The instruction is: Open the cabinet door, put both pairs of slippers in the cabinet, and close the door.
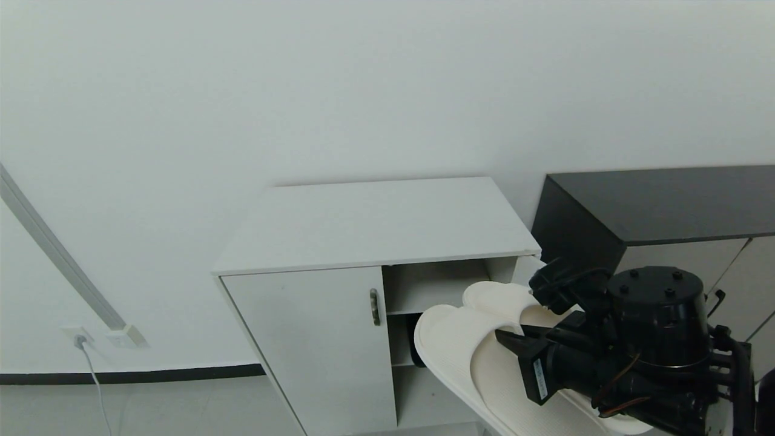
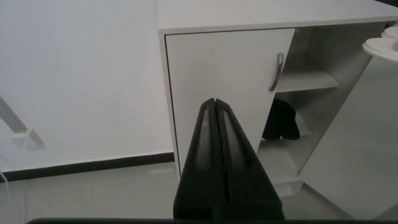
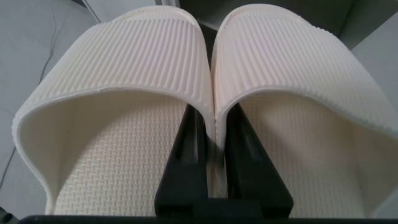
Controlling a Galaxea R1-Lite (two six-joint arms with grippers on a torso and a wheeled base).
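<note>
The white cabinet [image 1: 375, 224] has its left door [image 1: 315, 339] closed and its right side open, with shelves showing. A dark pair of slippers [image 2: 281, 121] lies on the middle shelf inside, also seen as dark slippers [image 1: 416, 348] in the head view. My right gripper [image 3: 211, 118] is shut on the adjoining inner sides of a cream pair of slippers [image 3: 143, 74]. It holds these cream slippers [image 1: 460, 345] toes-first just in front of the open compartment. My left gripper [image 2: 215, 109] is shut on nothing, hanging in front of the closed left door [image 2: 230, 93].
The opened right door [image 2: 354, 149] swings out beside the compartment. A metal handle [image 2: 278, 71] sits on the closed door. A black cabinet [image 1: 654, 206] stands close to the right. A wall socket with a cable [image 1: 77, 339] is low on the left wall.
</note>
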